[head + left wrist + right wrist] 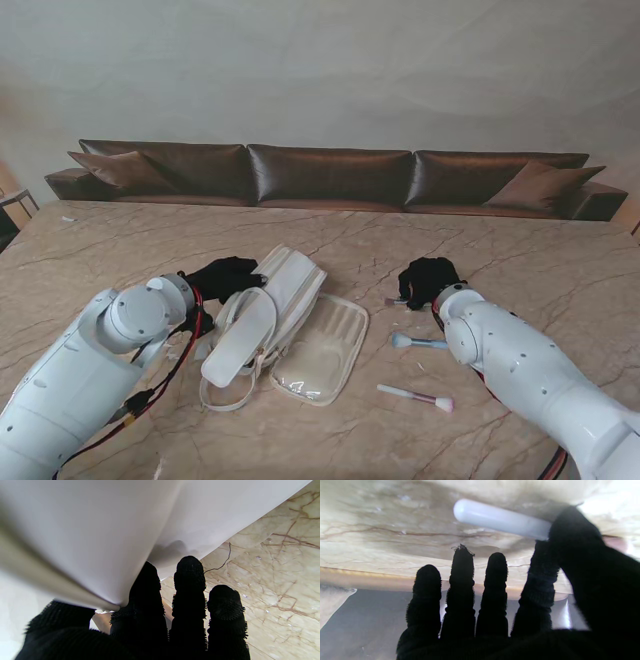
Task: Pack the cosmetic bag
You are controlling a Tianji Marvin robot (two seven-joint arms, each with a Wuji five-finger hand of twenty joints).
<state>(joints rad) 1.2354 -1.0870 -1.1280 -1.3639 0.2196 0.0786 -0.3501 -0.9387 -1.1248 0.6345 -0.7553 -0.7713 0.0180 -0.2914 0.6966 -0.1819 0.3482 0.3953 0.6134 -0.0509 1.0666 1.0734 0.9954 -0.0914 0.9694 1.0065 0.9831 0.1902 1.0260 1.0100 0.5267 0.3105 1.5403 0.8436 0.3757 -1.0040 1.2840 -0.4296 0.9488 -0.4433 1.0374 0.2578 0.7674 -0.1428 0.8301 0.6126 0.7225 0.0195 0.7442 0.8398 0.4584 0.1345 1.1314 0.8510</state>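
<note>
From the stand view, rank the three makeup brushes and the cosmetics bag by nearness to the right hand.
1. Brush under the right hand: small brush, touching its left edge.
2. Blue-headed brush, nearer to me.
3. Pink-tipped brush, nearer still.
4. Cosmetics bag, far to the left.

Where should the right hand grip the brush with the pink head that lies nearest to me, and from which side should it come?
Probably on the slim handle of the pink-headed brush, near its middle and clear of the bristles. It lies flat on the marble table with bare stone around it, so coming down from above, fingers pinching across the handle, looks best for the right hand.
</note>
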